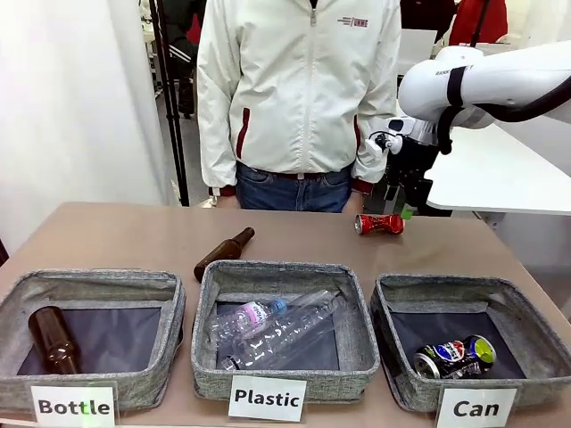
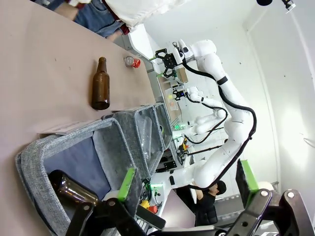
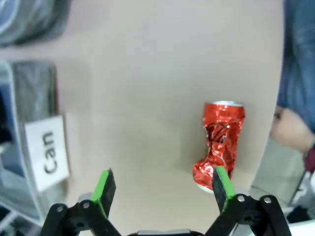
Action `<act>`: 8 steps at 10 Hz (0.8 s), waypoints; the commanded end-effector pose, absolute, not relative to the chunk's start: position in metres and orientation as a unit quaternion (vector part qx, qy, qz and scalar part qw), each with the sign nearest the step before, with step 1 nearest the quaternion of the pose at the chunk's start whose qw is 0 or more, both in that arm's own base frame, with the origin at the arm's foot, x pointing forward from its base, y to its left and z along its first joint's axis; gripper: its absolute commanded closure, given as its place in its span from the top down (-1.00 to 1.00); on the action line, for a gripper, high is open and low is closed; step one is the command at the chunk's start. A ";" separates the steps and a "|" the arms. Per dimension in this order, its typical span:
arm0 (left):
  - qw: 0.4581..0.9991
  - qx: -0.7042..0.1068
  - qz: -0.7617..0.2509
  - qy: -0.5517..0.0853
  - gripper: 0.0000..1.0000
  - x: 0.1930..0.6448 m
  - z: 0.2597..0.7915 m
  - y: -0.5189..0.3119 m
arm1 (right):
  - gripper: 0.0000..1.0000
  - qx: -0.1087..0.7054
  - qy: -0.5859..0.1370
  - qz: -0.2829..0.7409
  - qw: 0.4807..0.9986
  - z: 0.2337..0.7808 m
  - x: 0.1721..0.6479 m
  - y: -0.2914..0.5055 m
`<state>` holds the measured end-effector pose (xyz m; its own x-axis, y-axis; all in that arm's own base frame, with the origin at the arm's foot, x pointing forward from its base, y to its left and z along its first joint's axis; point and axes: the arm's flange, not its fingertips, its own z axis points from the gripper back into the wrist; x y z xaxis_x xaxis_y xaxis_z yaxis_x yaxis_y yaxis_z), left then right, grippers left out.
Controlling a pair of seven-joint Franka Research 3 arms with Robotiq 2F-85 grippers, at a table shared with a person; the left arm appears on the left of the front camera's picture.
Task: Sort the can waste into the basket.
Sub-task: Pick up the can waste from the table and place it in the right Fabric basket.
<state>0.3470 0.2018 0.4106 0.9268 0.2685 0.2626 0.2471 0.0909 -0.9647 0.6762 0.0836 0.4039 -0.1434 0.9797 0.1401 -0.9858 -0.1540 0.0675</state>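
Since the red can (image 1: 379,224) lies far right, outside the basket (image 1: 443,287), the right gripper (image 1: 395,203) hovers above it, jaws spread for pickup.

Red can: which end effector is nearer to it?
Right. The right end effector hangs open just above the red can; the left end effector is far off, near the Bottle basket.

White right arm (image 1: 508,80), black cable (image 1: 528,112); black fingers (image 3: 74,216), green pads (image 3: 105,187).
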 end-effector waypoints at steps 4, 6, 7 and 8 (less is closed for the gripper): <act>0.714 -0.674 0.008 -0.188 1.00 0.344 0.414 0.200 | 1.00 0.049 -0.041 0.740 0.669 0.403 0.679 0.082; 0.714 -0.674 0.008 -0.188 1.00 0.344 0.414 0.200 | 1.00 0.026 -0.067 0.730 0.680 0.400 0.678 0.079; 0.714 -0.674 0.008 -0.188 1.00 0.344 0.414 0.200 | 1.00 0.007 -0.087 0.718 0.691 0.396 0.677 0.078; 0.714 -0.674 0.008 -0.188 1.00 0.344 0.414 0.200 | 1.00 0.006 -0.076 0.722 0.688 0.387 0.682 0.080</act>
